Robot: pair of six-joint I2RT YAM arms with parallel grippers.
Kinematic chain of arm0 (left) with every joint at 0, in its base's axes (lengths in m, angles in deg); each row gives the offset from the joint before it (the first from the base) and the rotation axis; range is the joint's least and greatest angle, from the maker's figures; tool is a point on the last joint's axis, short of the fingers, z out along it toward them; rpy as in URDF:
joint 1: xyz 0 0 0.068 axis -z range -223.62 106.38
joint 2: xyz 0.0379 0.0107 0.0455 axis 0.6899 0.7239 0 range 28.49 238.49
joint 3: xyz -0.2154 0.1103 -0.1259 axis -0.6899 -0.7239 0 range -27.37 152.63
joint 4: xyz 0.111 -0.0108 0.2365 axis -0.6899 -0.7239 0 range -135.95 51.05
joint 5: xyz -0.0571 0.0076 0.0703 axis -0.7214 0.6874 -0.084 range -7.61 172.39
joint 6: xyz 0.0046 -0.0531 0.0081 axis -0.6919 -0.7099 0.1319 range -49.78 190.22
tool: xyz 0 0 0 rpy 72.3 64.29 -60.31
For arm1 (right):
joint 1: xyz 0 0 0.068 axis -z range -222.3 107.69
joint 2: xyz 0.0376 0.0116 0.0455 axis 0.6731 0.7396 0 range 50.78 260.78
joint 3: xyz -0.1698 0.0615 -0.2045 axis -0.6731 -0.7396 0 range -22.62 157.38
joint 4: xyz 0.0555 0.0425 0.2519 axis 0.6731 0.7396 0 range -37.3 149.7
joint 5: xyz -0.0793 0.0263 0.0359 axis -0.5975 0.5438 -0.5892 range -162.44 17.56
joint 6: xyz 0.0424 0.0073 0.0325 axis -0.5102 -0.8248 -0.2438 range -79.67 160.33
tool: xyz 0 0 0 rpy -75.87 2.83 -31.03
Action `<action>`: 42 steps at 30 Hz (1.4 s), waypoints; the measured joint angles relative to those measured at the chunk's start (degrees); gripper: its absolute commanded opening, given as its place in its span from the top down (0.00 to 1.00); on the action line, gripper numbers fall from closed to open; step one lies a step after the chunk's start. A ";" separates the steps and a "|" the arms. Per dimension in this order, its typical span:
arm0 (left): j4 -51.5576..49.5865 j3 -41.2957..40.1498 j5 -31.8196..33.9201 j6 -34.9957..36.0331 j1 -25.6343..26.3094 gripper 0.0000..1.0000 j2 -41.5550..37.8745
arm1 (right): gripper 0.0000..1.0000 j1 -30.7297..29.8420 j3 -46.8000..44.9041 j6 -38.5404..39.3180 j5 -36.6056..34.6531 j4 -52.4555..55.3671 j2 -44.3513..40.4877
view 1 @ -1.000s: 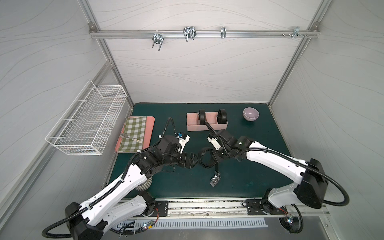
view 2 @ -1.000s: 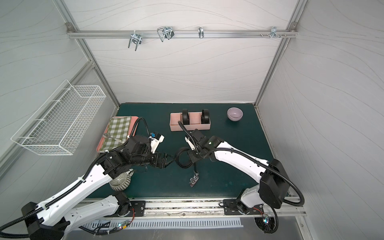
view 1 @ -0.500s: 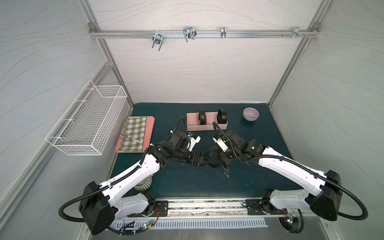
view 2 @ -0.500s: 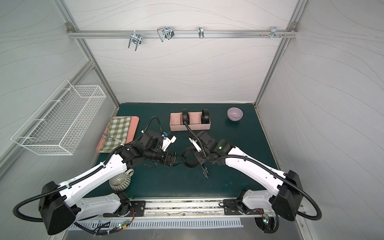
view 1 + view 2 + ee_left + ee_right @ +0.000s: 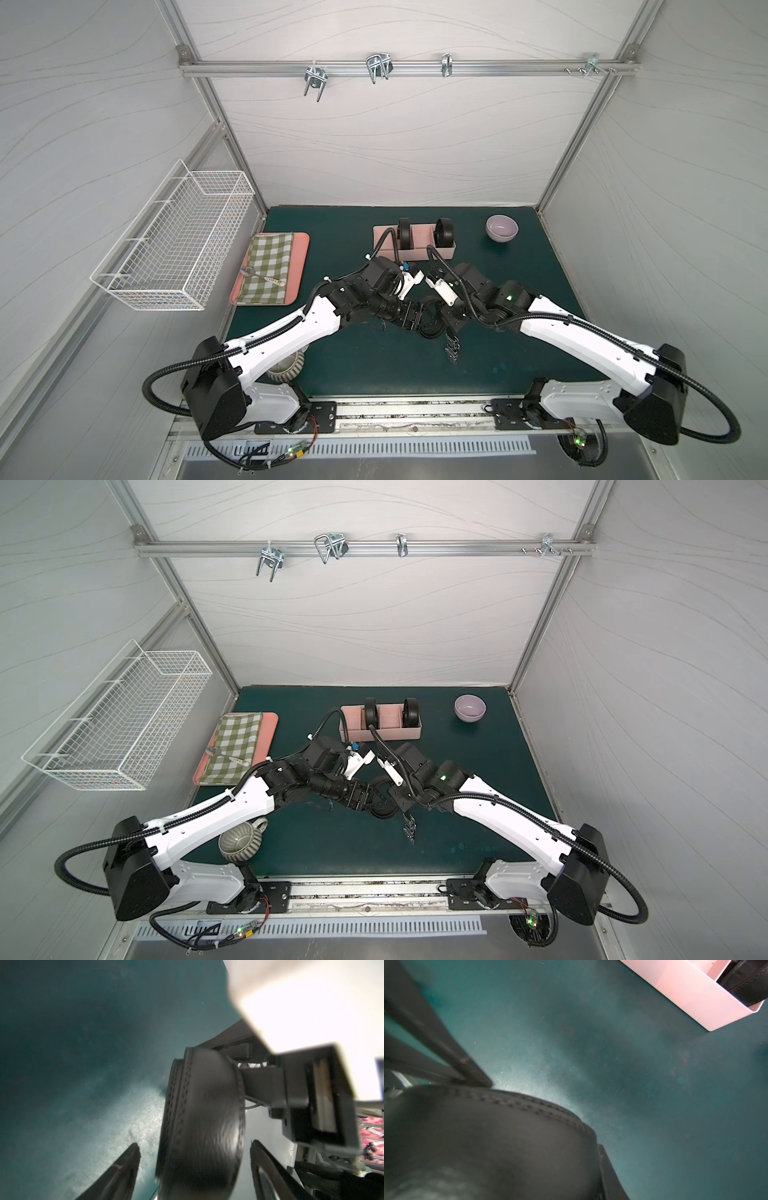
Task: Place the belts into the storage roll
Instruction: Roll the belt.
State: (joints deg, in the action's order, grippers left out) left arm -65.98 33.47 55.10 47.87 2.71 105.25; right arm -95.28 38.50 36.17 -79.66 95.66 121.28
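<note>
table (image 5: pixel 374 374): storage roll (image 5: pixel 415 252) at 12 o'clock, two coiled belts (image 5: pixel 404 233) already standing in it. step in hand: handover of the third belt (image 5: pixel 203 1122) at table centre. right end effector (image 5: pixel 448 324) clamps the coil. left end effector (image 5: pixel 195 1145) straddles it, open, not touching. next, i judge: close left, then release right. buckle (image 5: pixel 452 353) dangles toward 6 o'clock.

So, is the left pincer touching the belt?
Apart. The left wrist view shows the belt between the left pincer's fingers, with a clear gap on each side.
</note>
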 measured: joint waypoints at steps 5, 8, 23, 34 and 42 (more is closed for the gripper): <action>-1.73 2.54 0.90 1.79 0.35 0.59 1.77 | 1.00 -0.09 0.00 0.66 1.25 0.39 -0.24; -3.37 4.15 1.07 2.95 0.63 0.65 2.32 | 1.00 -0.09 -0.02 0.74 1.29 0.55 -0.28; -7.34 6.86 3.80 4.33 1.66 0.88 2.84 | 0.82 0.02 -1.60 -3.19 3.04 -1.40 -1.14; -12.26 10.03 9.62 4.59 4.17 0.91 1.75 | 0.35 4.42 -9.07 -13.66 10.75 -12.26 -5.92; -12.61 11.06 11.15 4.17 4.79 0.92 1.11 | 0.28 6.93 -15.04 -18.56 13.99 -21.00 -11.04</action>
State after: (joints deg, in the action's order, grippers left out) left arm -78.59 44.53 66.25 52.04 7.49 106.36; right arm -88.35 23.46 17.61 -65.68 74.66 110.24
